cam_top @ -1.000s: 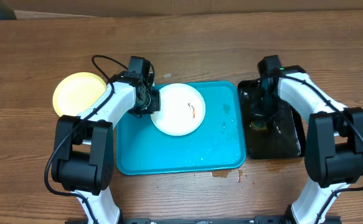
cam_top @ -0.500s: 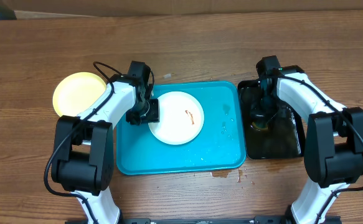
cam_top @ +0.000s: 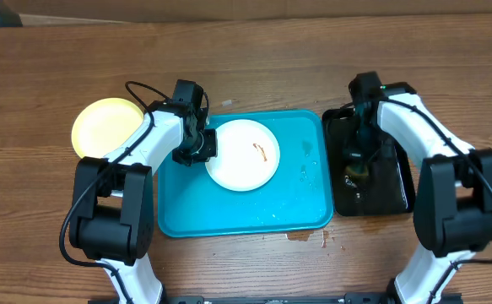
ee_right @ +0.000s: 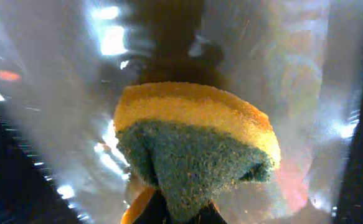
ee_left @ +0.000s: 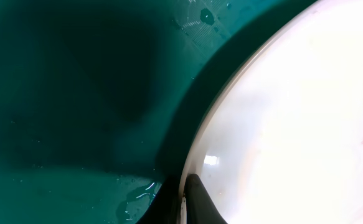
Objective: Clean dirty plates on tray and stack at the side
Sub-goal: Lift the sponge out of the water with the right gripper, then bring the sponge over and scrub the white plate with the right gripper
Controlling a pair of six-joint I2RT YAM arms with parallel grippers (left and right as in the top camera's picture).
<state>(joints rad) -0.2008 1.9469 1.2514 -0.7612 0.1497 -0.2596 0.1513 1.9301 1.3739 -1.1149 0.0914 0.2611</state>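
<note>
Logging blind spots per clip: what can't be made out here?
Overhead: how the left hand grips the white plate, hidden under its own wrist.
Left wrist: the plate's brown smear, outside the frame edge.
Right wrist: the black tray behind the sponge, blurred by glare.

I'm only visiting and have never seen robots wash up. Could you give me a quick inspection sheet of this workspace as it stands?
Surface: wooden table; small brown spill by the tray's front edge.
Job's things: turquoise tray, wet; white plate on it, with a brown smear; yellow plate on the table to the left of the tray.
Also in use: black tray, wet.
Pincers: left pincer shut on the white plate's rim; right pincer shut on a sponge over the black tray.
Cables: black cable looped by the left arm.
Surroundings: pale strip beyond the table's far edge; cannot tell what it is.
</note>
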